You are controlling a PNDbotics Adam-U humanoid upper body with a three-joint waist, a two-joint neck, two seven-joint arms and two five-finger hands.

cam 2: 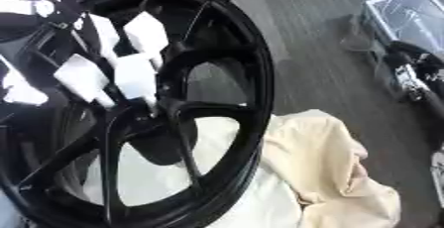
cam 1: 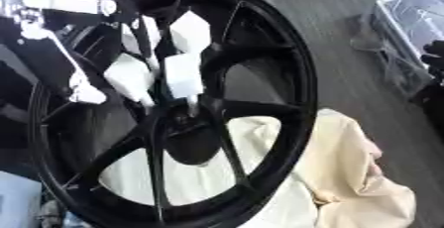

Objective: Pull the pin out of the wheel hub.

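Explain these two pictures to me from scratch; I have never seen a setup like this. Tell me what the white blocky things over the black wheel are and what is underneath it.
Both pictures come from the two eyes of one camera in a humanoid robot's head, looking down at the same moment, so they nearly match. The large black spoked ring is a wheel. The white blocky parts are over the hub at the wheel's centre, where the pin the robot must pull out sits, though I cannot tell whether they are heads of pins or parts of the hand; its left hand is the black and white one at the upper left. I cannot make out the pin itself for certain, and I cannot tell whether the fingers already pinch it. A cream cloth lies under and beside the wheel. The dark shape at the right edge may be the robot's other hand; its fingers are unclear.
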